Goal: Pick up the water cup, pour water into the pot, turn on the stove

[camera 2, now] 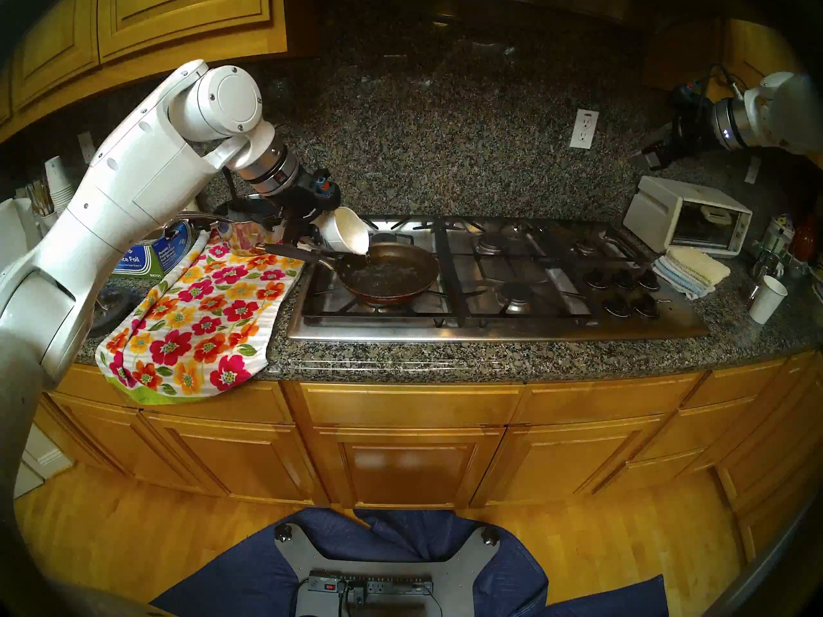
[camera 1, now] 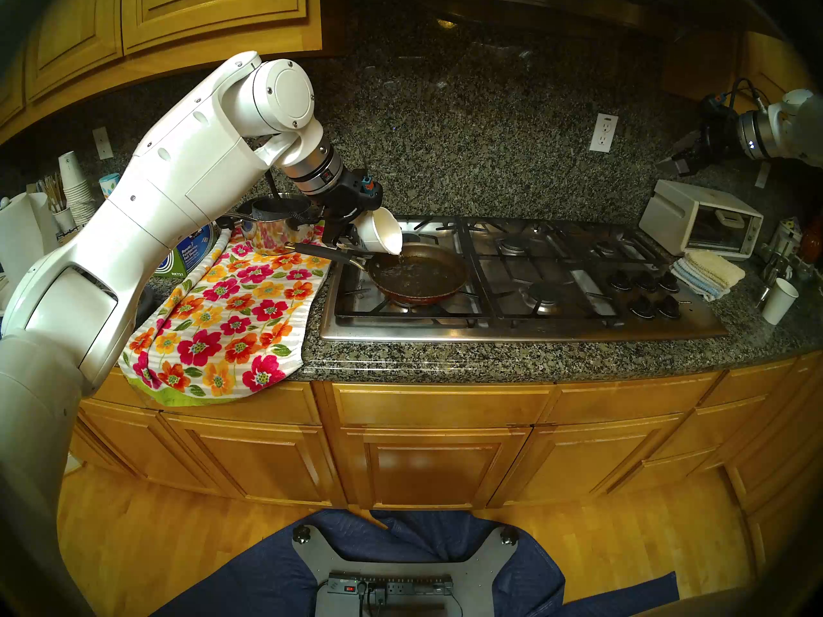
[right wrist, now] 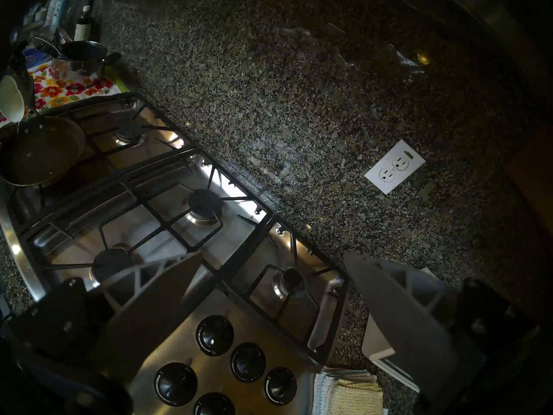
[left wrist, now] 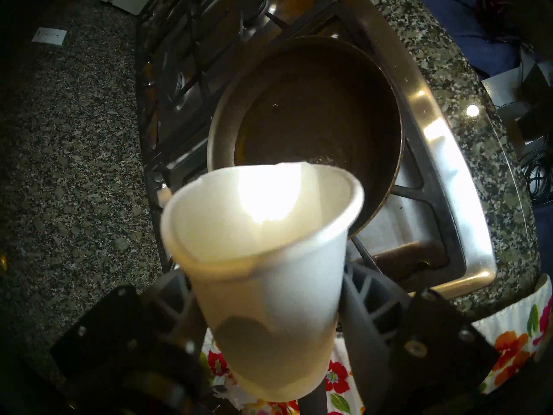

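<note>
My left gripper [camera 1: 352, 234] is shut on the white paper water cup [camera 1: 380, 232], tipping it mouth-down over the left edge of the pot [camera 1: 421, 277], a shallow brown frying pan with a long grey handle. A thin stream of water falls from the cup's rim into the pan, where water ripples. In the left wrist view the cup [left wrist: 263, 255] fills the space between both fingers [left wrist: 366, 300], with the pan [left wrist: 308, 121] beyond. The pan sits on the front left burner of the steel stove [camera 1: 525, 331]. My right gripper [right wrist: 272, 252] hangs open, high above the black knobs [right wrist: 247, 362].
A steel saucepan [camera 1: 280, 228] stands on the floral towel [camera 1: 231, 318] left of the stove. To the right are a white toaster oven [camera 1: 699, 220], folded cloths [camera 1: 708, 273] and a plain paper cup [camera 1: 779, 300]. A cup stack [camera 1: 75, 188] stands far left.
</note>
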You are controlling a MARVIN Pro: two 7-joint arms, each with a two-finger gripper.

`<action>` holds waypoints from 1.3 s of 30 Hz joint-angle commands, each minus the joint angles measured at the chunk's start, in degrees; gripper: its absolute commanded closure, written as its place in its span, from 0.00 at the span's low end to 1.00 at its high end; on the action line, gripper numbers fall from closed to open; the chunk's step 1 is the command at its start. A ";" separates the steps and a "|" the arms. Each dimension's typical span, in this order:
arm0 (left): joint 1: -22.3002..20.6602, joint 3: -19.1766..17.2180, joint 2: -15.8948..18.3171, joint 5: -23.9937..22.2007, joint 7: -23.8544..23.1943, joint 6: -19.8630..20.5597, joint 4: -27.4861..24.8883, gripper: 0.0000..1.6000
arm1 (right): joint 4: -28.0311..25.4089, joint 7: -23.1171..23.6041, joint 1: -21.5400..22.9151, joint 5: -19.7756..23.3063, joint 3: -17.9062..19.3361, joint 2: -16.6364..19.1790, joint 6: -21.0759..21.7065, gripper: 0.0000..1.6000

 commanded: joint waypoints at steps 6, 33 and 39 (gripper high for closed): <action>-2.25 -1.33 0.43 1.13 0.86 -1.16 -1.42 0.53 | 1.56 -0.12 1.82 0.31 0.01 -0.39 -0.05 0.00; -1.46 -1.20 0.96 3.43 2.34 -3.78 -3.59 0.54 | 1.57 -0.11 1.82 0.31 0.02 -0.39 -0.05 0.00; -1.35 -0.98 0.95 4.17 2.56 -4.57 -3.96 0.54 | 1.58 -0.11 1.82 0.31 0.02 -0.39 -0.05 0.00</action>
